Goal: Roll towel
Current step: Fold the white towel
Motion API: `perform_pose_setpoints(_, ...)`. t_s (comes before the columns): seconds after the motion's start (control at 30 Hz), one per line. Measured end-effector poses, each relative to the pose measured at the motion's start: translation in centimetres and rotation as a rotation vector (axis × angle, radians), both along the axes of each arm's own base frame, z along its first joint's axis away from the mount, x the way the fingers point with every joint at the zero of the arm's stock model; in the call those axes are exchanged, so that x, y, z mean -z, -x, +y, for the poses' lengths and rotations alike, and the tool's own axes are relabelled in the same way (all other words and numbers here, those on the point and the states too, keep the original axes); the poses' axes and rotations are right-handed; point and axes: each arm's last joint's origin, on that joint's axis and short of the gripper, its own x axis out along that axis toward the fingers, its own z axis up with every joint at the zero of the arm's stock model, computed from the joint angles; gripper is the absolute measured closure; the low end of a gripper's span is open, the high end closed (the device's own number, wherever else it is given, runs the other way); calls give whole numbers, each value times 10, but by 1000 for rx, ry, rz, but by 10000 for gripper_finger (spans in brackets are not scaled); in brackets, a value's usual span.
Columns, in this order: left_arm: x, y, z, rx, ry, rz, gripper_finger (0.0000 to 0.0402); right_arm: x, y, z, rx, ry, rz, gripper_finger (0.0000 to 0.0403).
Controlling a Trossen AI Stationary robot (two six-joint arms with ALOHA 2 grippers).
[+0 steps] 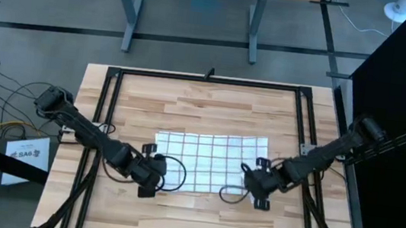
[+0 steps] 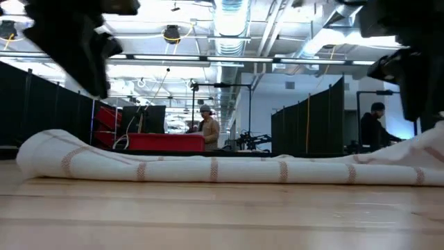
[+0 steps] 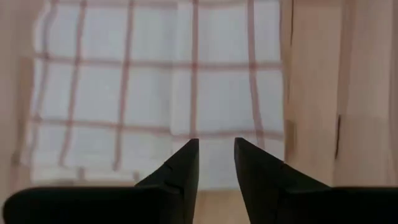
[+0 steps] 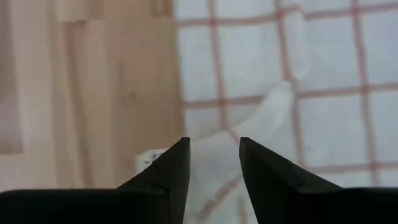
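Note:
The white towel (image 1: 210,163) with a dark thin-lined grid lies spread flat mid-table; it also shows in the low view (image 2: 222,169). My left gripper (image 1: 158,175) is open, low over the towel's left edge (image 3: 155,177) near its near corner, pointing mostly down. My right gripper (image 1: 249,179) is open at the towel's near right corner, pointing mostly down. Its fingers stand on either side of a raised ridge of cloth (image 4: 249,134). In the low view the towel's right end (image 2: 420,149) rises off the table and its left end (image 2: 48,149) forms a rounded hump. My right gripper has the raised ridge of the towel's near right corner (image 4: 214,155) between its open fingers, which point mostly down. I cannot tell whether the fingers touch the cloth. My left gripper touches nothing that shows.
A black metal frame (image 1: 112,104) runs around the wooden table. Bare wood (image 1: 211,107) lies beyond the towel's far edge and along the near edge (image 1: 198,221). A white printed sheet (image 1: 25,157) lies off the table's left. People (image 2: 207,128) stand in the room behind.

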Motion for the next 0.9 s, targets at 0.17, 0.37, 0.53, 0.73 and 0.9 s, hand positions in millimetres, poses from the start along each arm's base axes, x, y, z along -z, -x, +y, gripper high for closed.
perform_pose_setpoints(0.17,18,8,5,-43,-8,40,324,2,-4,12,-28,15,-13,276)
perform_pose_setpoints(0.37,25,6,10,-54,3,19,324,-22,-24,26,-105,-43,-203,276)
perform_pose_setpoints(0.53,23,0,11,-30,10,-20,324,9,-32,24,-77,-45,-77,276)
perform_pose_setpoints(0.73,23,-1,12,-29,11,-28,324,43,-25,14,-32,1,126,276)
perform_pose_setpoints(0.9,22,-3,11,-28,22,-44,324,34,-17,-5,26,129,179,276)
